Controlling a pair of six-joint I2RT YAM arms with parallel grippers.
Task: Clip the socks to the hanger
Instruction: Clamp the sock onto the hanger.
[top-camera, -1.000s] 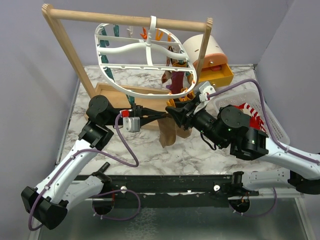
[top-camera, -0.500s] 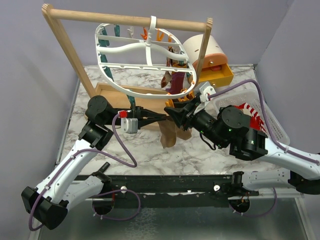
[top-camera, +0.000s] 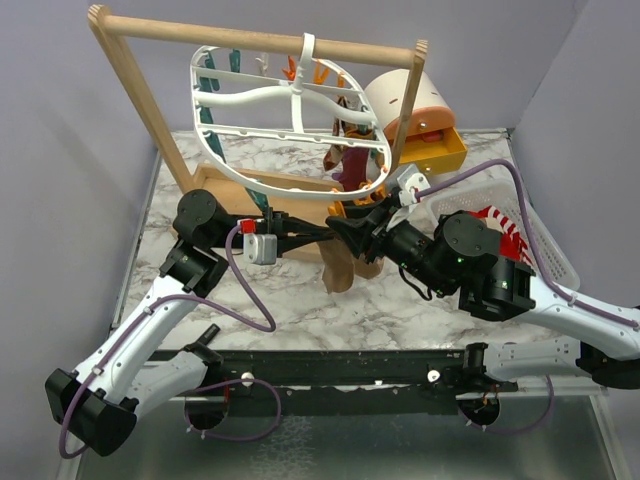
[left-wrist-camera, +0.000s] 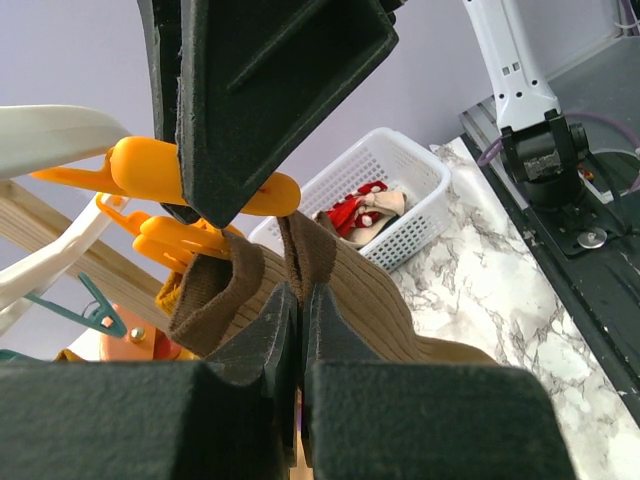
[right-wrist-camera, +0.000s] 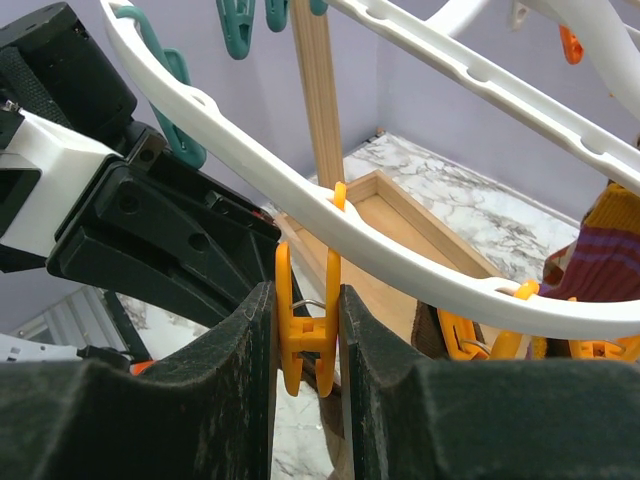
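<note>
Two grippers are counted, tip to tip under the hanger (top-camera: 258, 97). The left gripper (top-camera: 325, 232) is closed on one tan-brown sock (top-camera: 338, 270): its fingers (left-wrist-camera: 283, 335) are pinched on a fold of the cuff, and the rest of the sock is draped beyond and below them. The right gripper (top-camera: 345, 222) is clamped on one orange clip (right-wrist-camera: 300, 340), which is pressed between its two fingers (right-wrist-camera: 170, 420) and hangs from the hanger's white rim just above them. From the left wrist, two orange clips (left-wrist-camera: 200, 175) are seen directly above the left fingers, partly behind the right gripper's black finger. Four teal clips (right-wrist-camera: 237, 25) are seen above and to the left of the right fingers. Beyond the right fingers, two socks are hung on the hanger: one maroon sock (top-camera: 352, 160) and one brown sock (top-camera: 350, 118). One white slatted basket (top-camera: 545, 250) is set to the right of both grippers, and one red-and-white striped sock (top-camera: 500, 225) is seen in it beside a pale one. The hanger is hooked on one wooden rack (top-camera: 250, 40) that stands beyond the fingers. Everything is set on a white, grey-veined marble tabletop (top-camera: 420, 300), which is enclosed by plain lilac-grey walls.
</note>
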